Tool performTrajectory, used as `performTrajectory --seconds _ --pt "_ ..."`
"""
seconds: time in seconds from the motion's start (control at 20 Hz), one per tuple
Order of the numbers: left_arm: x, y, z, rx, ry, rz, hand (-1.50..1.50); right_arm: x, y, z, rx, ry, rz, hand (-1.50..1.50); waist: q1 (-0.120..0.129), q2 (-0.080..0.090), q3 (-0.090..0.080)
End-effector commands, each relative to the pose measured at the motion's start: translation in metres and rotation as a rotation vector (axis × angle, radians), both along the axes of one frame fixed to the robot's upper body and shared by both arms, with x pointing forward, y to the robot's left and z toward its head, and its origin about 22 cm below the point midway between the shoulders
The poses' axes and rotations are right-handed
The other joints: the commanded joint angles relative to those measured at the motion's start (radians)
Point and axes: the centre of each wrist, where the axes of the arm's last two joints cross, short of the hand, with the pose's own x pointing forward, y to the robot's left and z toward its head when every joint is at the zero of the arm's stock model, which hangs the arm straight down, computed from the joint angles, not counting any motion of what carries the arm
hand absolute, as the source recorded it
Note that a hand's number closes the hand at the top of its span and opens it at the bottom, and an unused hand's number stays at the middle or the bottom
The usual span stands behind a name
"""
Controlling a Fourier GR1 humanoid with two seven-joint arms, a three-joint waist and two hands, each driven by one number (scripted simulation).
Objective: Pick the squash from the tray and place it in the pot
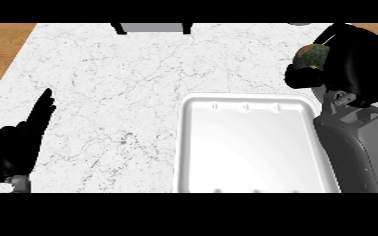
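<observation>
Squash (311, 56) is half hidden by the curled right hand (345, 62) near the tray (251, 150); left hand (26, 134) lies open.

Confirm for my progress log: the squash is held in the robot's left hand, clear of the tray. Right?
Wrong hand. The head view shows the right hand curled round the squash, clear of the tray; the left hand rests open at the left edge.

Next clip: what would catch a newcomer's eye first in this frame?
The black right hand at the upper right, curled round a mottled green squash, stands out first. The big white tray, lower centre-right on the marble counter, holds nothing. The left hand rests open at the lower left, fingers up.
</observation>
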Motion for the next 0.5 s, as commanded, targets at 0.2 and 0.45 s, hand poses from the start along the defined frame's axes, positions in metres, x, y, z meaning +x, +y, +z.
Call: performTrajectory --seconds 0.2,0.45 --pt "0.0 0.001 0.001 -0.02 0.008 -0.015 0.0 -0.024 -0.052 0.034 0.089 -0.204 -0.07 1.5 0.0 0.002 0.001" --pt "-0.003 0.001 0.001 0.003 -0.003 0.001 0.0 -0.006 -0.106 0.041 0.105 -0.235 -0.111 1.5 0.007 0.004 0.001"
